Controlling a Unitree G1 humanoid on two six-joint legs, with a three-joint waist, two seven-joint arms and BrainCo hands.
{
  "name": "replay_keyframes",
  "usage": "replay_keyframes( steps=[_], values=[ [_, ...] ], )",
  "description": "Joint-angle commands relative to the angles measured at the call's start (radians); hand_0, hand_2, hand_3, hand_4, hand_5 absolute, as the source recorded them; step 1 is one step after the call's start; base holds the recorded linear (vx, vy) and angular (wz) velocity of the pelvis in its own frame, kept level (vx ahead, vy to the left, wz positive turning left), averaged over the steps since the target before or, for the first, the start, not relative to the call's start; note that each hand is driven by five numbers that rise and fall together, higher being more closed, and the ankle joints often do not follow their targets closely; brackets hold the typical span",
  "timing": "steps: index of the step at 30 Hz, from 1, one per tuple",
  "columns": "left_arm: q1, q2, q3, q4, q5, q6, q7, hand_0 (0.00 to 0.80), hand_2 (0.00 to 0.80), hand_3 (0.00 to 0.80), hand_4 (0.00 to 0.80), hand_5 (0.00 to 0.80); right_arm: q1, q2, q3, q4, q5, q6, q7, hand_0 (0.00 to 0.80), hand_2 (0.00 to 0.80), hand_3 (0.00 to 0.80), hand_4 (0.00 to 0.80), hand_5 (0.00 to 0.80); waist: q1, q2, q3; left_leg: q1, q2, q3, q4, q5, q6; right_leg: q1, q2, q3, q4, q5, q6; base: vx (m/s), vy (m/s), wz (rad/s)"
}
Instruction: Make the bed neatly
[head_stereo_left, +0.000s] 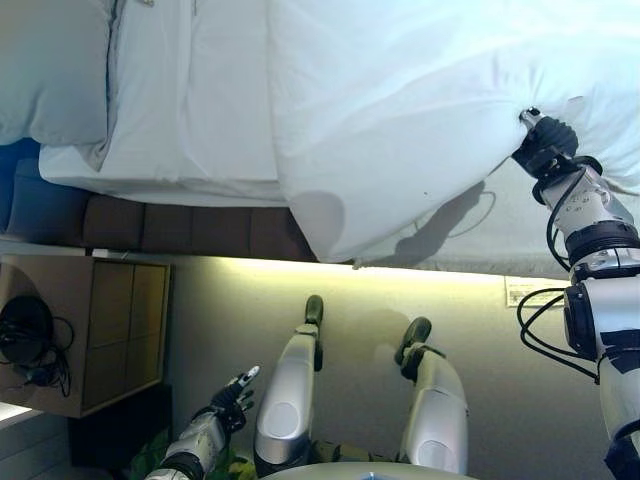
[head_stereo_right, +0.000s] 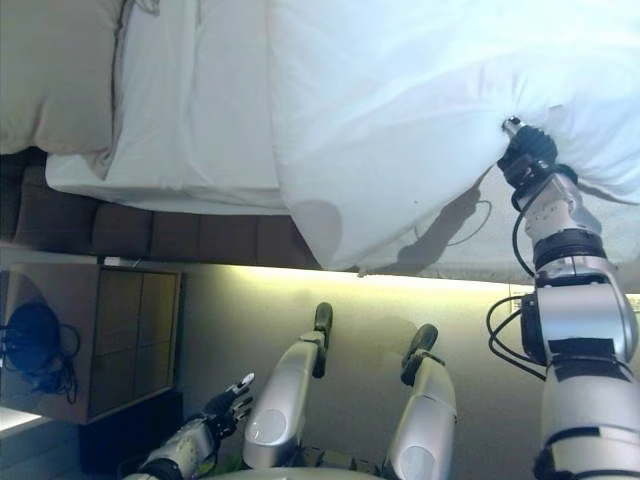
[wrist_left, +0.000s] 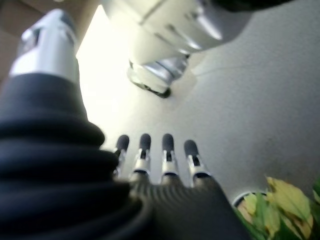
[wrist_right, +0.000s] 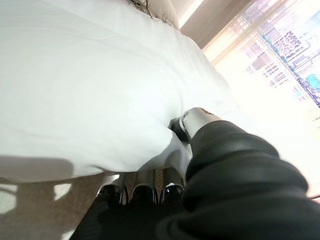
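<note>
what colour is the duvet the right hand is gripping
Plain white duvet, pinched by the right hand; clearest in the left eye view.

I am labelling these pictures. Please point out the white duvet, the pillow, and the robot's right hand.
White duvet (head_stereo_left: 400, 110), left eye view, its broad top surface.
Pale pillow (head_stereo_left: 50, 70), left eye view, its middle.
Right hand (head_stereo_left: 545, 140), left eye view, its dark back, gripping the duvet.

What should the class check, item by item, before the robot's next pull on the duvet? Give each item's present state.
1. Right hand pinching the duvet: ok, its fingers curl under the edge and the thumb is on top.
2. Left hand away from the bed: ok, low, open, holding nothing.
3. Duvet flat: not ok, bunched at the grip.
4. Sheet near the pillow covered: not ok, exposed.
5. Far edge straight: cannot tell.
</note>
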Motion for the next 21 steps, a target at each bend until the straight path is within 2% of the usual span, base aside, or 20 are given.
replay_keyframes(
  steps=[1,5,10,12,13,18,21],
  values=[
    [0.075,0.055,-0.019,0.067,0.021,-0.016,-0.007,0.0,0.0,0.0,0.0,0.0,0.041,-0.041,-0.03,-0.104,0.022,-0.037,0.069,0.8,0.8,0.8,0.8,0.8,0.036,-0.041,-0.118,-0.006,0.026,0.0,-0.037,0.018,0.007,0.089,-0.022,-0.015,-0.105,0.002,0.043,0.024,-0.006,0.08],
    [0.078,0.063,-0.004,0.082,0.025,-0.038,-0.026,0.0,0.0,0.0,0.0,0.0,0.053,-0.03,-0.022,-0.111,0.019,-0.02,0.085,0.8,0.8,0.8,0.8,0.8,0.041,-0.049,-0.142,0.043,0.032,-0.002,-0.066,0.02,0.002,0.152,-0.018,-0.029,-0.147,0.008,0.045,0.042,0.001,0.05],
    [0.057,0.074,0.007,0.031,0.006,-0.046,-0.033,0.0,0.0,0.0,0.0,0.0,0.083,0.006,-0.01,-0.138,0.014,0.007,0.093,0.8,0.8,0.8,0.8,0.8,0.044,-0.06,-0.177,0.109,0.038,-0.01,-0.108,0.028,-0.003,0.237,-0.007,-0.039,-0.204,0.016,0.048,0.092,0.009,0.06],
    [0.037,0.077,0.001,-0.018,-0.018,-0.04,-0.033,0.0,0.0,0.0,0.0,0.0,0.105,0.034,-0.003,-0.16,0.004,0.023,0.092,0.8,0.8,0.8,0.8,0.8,0.043,-0.067,-0.199,0.148,0.039,-0.015,-0.142,0.036,-0.005,0.285,0.002,-0.043,-0.243,0.024,0.052,0.092,0.023,0.04],
    [0.02,0.076,-0.008,-0.048,-0.034,-0.034,-0.036,0.0,0.0,0.0,0.0,0.0,0.118,0.054,0.007,-0.172,0.005,0.033,0.094,0.8,0.8,0.8,0.8,0.8,0.045,-0.07,-0.212,0.158,0.037,-0.013,-0.164,0.063,0.0,0.306,0.004,-0.056,-0.271,0.052,0.046,0.036,0.035,0.02],
    [-0.041,0.064,-0.042,-0.102,-0.095,-0.032,-0.062,0.0,0.0,0.0,0.0,0.0,0.145,0.126,0.041,-0.199,0.008,0.079,0.112,0.8,0.8,0.8,0.8,0.8,0.048,-0.082,-0.253,0.221,0.036,-0.021,-0.224,0.082,-0.006,0.393,0.019,-0.078,-0.338,0.064,0.049,0.108,0.02,0.07],
    [-0.079,0.039,-0.066,-0.118,-0.153,0.002,-0.097,0.0,0.0,0.0,0.0,0.0,0.161,0.19,0.065,-0.217,0.01,0.091,0.114,0.8,0.8,0.8,0.8,0.8,0.052,-0.088,-0.276,0.249,0.036,-0.026,-0.238,0.083,-0.006,0.429,0.023,-0.089,-0.354,0.065,0.048,0.138,0.012,0.04]
  ],
)
